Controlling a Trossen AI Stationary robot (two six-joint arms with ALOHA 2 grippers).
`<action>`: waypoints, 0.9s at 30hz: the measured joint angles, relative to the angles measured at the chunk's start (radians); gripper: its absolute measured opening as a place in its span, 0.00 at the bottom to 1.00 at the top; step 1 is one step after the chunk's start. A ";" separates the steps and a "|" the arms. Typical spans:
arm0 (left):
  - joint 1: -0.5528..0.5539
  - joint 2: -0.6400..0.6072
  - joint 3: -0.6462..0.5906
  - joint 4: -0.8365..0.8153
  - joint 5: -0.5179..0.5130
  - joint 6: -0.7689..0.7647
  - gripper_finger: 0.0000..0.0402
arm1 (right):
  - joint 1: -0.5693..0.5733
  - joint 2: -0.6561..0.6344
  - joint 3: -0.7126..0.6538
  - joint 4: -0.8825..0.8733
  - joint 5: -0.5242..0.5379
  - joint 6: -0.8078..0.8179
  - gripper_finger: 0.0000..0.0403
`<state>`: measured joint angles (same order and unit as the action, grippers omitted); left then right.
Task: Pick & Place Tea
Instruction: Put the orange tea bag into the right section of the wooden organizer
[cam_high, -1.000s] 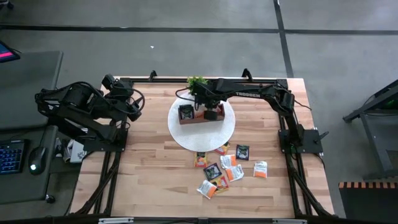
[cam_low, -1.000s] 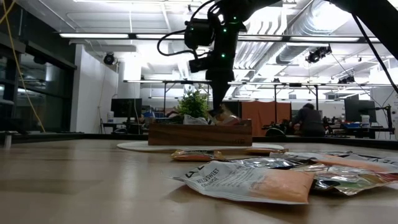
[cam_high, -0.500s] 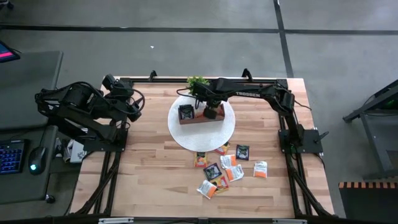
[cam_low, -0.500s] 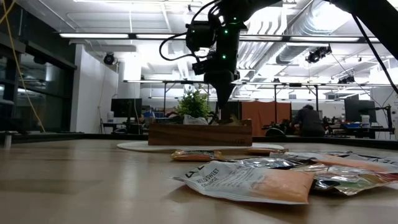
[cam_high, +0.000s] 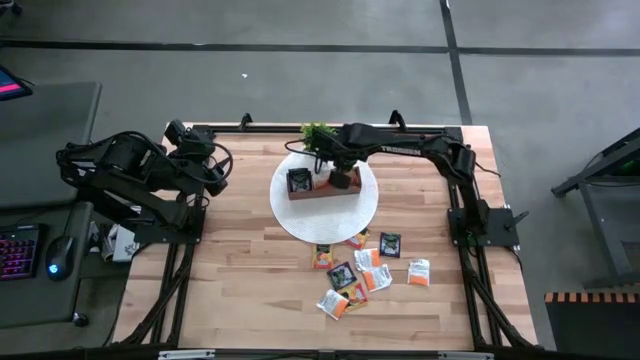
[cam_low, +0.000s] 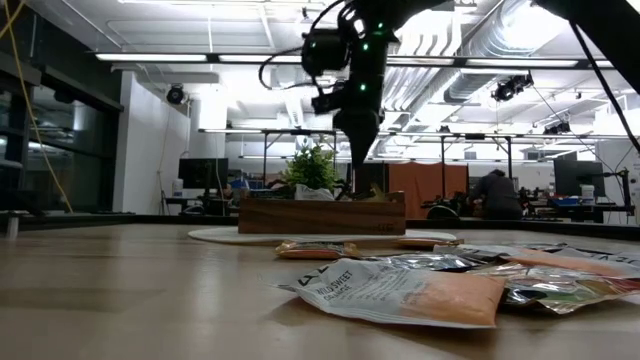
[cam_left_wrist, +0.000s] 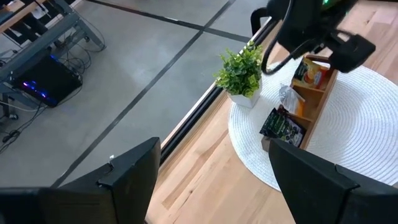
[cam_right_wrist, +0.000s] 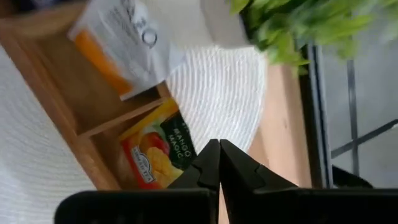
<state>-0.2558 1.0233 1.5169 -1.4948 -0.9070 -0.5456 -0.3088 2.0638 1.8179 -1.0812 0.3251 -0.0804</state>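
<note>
My right gripper (cam_right_wrist: 217, 163) hangs with fingers pressed together, empty, over the wooden tray (cam_high: 322, 190), an orange tea sachet (cam_right_wrist: 155, 158) lying just below at seven o'clock, left gripper (cam_high: 212, 170) parked, fingers apart.

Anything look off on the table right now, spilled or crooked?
Nothing looks damaged. The loose tea sachets lie in an untidy, overlapping heap on the bare wood in front of the white round mat, not yet sorted. The wooden tray sits square on the mat; the right gripper, shut and empty, hangs above it.
</note>
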 joint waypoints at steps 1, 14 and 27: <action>0.000 0.000 0.000 0.000 0.001 0.000 0.74 | -0.001 -0.013 0.000 0.005 -0.003 -0.003 0.01; 0.000 -0.010 0.000 -0.001 0.002 -0.002 0.74 | 0.007 -0.221 0.001 0.033 -0.066 0.021 0.24; 0.000 -0.057 0.000 -0.032 0.025 -0.016 0.74 | 0.126 -0.324 0.001 -0.203 -0.281 0.102 0.55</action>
<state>-0.2561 0.9665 1.5166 -1.5265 -0.8815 -0.5620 -0.1828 1.7397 1.8187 -1.2846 0.0444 0.0212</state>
